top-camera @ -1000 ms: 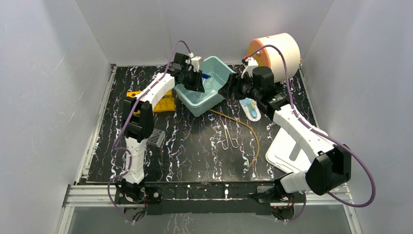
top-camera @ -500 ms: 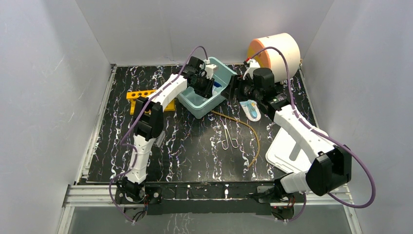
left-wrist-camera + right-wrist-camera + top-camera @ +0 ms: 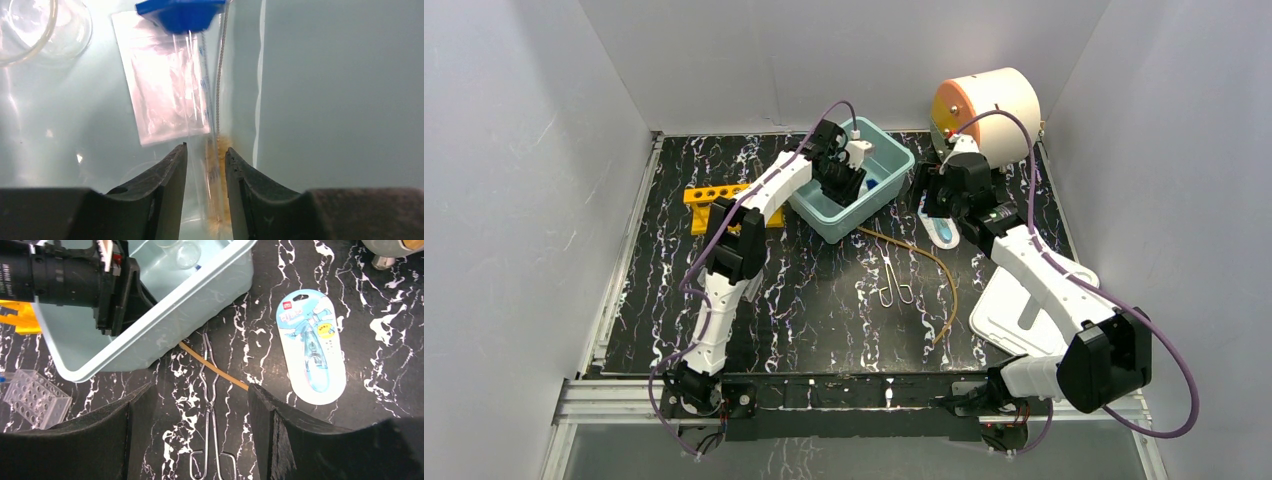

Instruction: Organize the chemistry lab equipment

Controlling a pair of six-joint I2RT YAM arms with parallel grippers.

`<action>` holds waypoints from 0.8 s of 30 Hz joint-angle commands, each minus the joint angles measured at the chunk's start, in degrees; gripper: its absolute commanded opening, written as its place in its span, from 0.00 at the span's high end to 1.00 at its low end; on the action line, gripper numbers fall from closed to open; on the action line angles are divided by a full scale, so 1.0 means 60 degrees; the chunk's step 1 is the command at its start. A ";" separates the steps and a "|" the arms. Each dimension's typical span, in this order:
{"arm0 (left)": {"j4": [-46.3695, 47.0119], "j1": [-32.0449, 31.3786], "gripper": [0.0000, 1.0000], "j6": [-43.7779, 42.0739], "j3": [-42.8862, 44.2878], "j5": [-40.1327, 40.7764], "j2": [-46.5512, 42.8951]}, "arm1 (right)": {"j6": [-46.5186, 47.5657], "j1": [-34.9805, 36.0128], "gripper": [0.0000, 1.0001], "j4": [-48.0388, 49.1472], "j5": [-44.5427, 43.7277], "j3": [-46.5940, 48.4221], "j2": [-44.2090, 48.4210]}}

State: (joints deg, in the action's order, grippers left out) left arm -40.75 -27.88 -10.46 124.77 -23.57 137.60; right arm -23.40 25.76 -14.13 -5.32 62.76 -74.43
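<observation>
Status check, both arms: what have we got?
Left gripper in teal bin, jaws narrow around blue-capped tube, grip unclear. Right gripper open, empty, above wire tongs and amber tubing. Thin brush lies beside tube, between the jaws.

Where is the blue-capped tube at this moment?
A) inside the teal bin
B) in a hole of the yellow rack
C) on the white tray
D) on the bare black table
A: the left wrist view shows the blue-capped tube inside the teal bin, over a clear packet.
</observation>
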 commanded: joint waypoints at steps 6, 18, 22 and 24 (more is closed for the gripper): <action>-0.0219 -0.0037 0.59 -0.0643 0.0536 -0.0139 -0.0133 | -0.0099 -0.0096 0.25 0.0129 -0.0841 -0.0031 0.0226; 0.0152 0.0000 0.50 -0.0493 0.0899 -0.0083 -0.1046 | 0.0785 -0.0303 0.23 -0.0219 -0.1024 -0.0103 0.0202; 0.0393 0.0097 0.44 -0.0217 0.0838 0.0075 -0.1629 | 0.0901 -0.0582 0.23 -0.0493 -0.0839 -0.0211 0.0203; 0.0683 0.0105 0.39 -0.0003 0.0617 0.0458 -0.2027 | 0.0872 -0.0638 0.23 -0.0529 -0.0779 -0.0322 0.0269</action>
State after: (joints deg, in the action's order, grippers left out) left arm -39.44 -27.68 -12.38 127.90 -23.00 135.22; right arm -19.62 23.14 -17.15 -10.26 61.87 -74.43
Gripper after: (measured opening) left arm 0.573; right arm 0.767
